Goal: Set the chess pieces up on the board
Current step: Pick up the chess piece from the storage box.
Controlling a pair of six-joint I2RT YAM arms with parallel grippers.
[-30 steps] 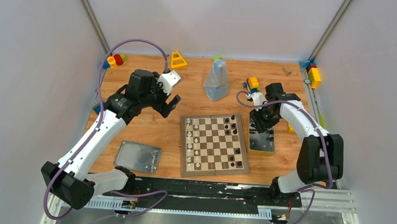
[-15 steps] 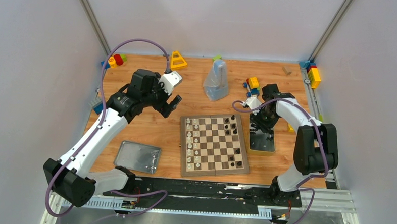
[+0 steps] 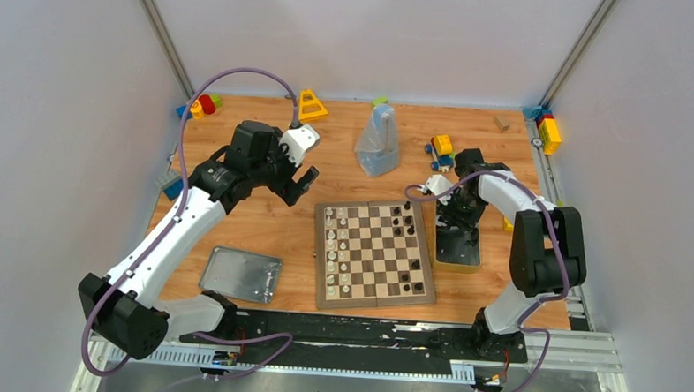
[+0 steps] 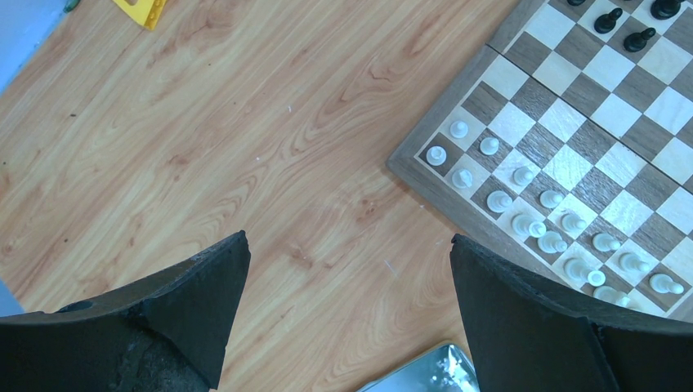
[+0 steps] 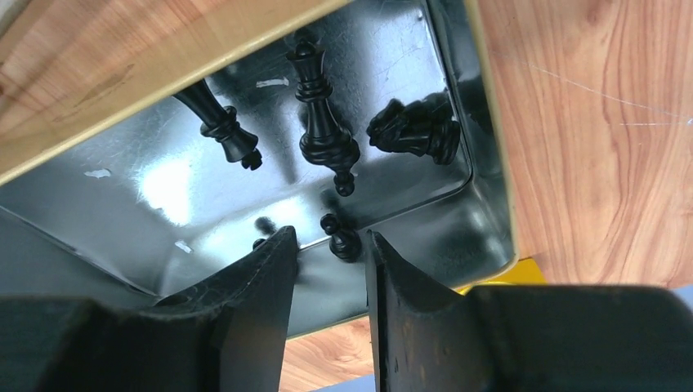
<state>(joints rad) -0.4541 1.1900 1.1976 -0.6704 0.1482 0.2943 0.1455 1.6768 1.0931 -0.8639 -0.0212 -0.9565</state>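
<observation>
step in hand: fetching a black piece out of the tin (image 3: pixel 458 252), just right of the board (image 3: pixel 374 255) in the overhead frame
right gripper (image 5: pixel 328 235): down inside the tin, jaws a narrow gap apart, small black pawn (image 5: pixel 343 243) at the mouth of the gap, no pinch visible
left gripper (image 4: pixel 347 310): spread wide, holding nothing, hanging over the table (image 4: pixel 245 122) up and left of the board
on the board: white pieces (image 3: pixel 337 249) in two columns along its left side; a few black pieces (image 3: pixel 410 227) along its right side, rows incomplete
loose in the tin: tall crowned piece (image 5: pixel 323 122), knight (image 5: pixel 415 129), slim piece (image 5: pixel 222 126), all in the upper half of the wrist frame
next move, as a judgement: firm pinch on the pawn, straight lift clear of the tin wall, carry to a vacant square on the black side, upright release
hard to make out: contact between jaws and pawn; dark blob left of the pawn, possibly a reflection; kinds of the tiny pieces from overhead; tin floor under the arm, hidden overhead
</observation>
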